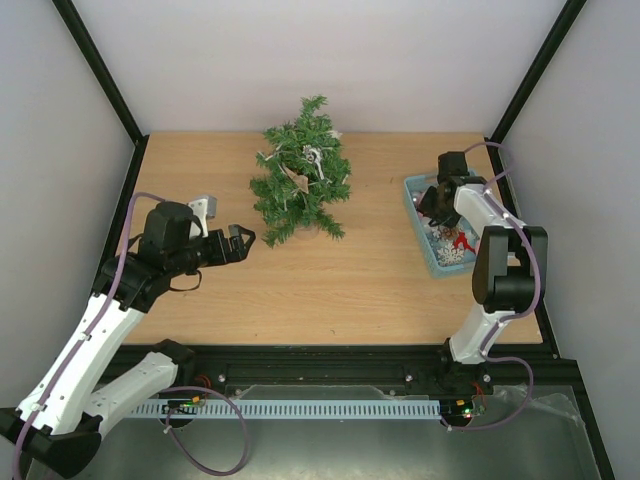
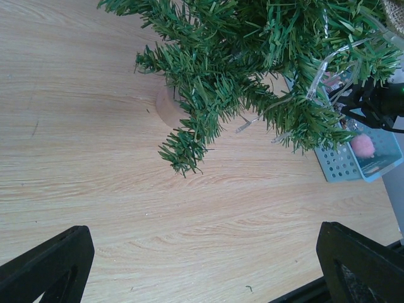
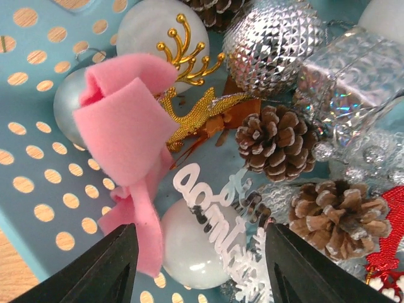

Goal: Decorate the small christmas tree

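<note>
Ahead of the parted left claw (image 1: 246, 245) stands the small christmas tree (image 1: 300, 180)

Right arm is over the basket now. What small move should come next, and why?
Probably lower the right gripper and close on the white ball lying between its open fingers. It hangs empty just above the ornaments in the blue basket, and the small christmas tree looks sparsely decorated.
</note>
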Tool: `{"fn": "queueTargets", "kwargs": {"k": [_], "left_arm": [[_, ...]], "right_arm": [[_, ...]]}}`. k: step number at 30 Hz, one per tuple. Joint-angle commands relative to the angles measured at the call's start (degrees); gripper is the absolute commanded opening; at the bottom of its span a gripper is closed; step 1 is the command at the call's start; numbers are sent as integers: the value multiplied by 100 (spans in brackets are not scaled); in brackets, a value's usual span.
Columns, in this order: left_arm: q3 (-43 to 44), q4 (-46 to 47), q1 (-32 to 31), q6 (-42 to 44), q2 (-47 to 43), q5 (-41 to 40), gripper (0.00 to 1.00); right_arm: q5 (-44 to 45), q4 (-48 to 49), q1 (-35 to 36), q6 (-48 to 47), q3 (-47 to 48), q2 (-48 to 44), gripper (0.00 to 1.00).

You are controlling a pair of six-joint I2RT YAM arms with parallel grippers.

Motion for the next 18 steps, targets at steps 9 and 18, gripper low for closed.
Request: {"fn": "queueTargets", "kwargs": {"k": [9, 18], "left_arm": [[-80, 152, 60, 40, 13, 153, 100], [-87, 183, 61, 25, 18, 208, 100]], "right_arm": [[312, -399, 36, -149, 146, 285, 52], [404, -459, 36, -174, 182, 332, 41]]}}
